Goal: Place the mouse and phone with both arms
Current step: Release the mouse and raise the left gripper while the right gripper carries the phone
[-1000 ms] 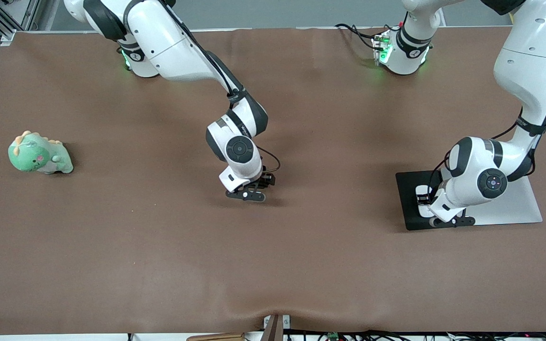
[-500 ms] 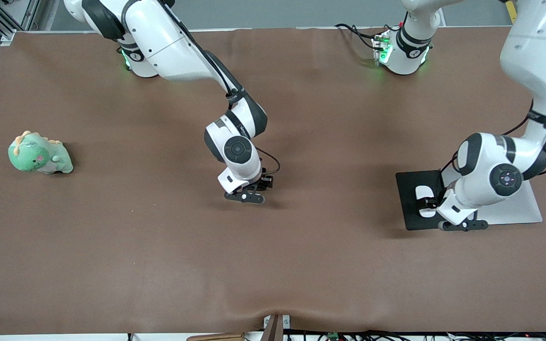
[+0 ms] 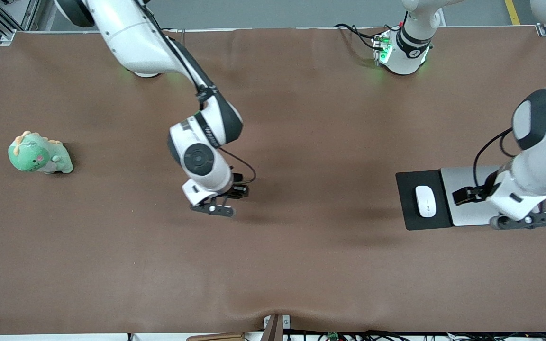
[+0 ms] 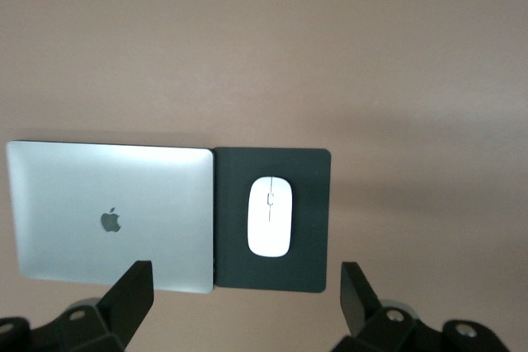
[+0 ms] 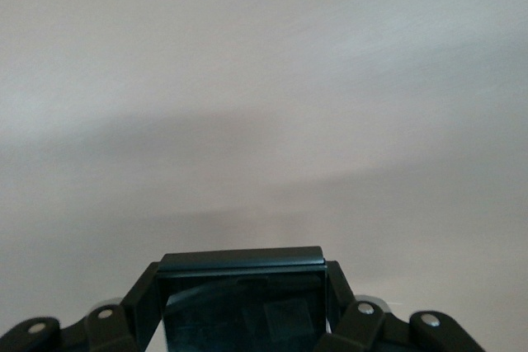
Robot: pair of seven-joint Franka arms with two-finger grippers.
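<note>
glossy white oval mouse (image 3: pixel 425 201) on black pad (image 3: pixel 408 208): long axis near-far | left gripper (image 4: pixel 243 294): jaws released over silver laptop (image 3: pixel 462 196) | right gripper (image 5: pixel 243 307): jaws clenched on black slab phone (image 5: pixel 242 302), lower part cut off

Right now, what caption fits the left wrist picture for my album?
White mouse on its black mouse pad beside a shut silver laptop.

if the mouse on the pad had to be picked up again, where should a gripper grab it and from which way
Grip the mouse across its narrow width, on its two long sides, coming straight down from above. It lies flat on the black mouse pad, a low oval whose domed top looks too smooth to pinch. The laptop sits close alongside, so a sideways approach is probably cramped.
</note>
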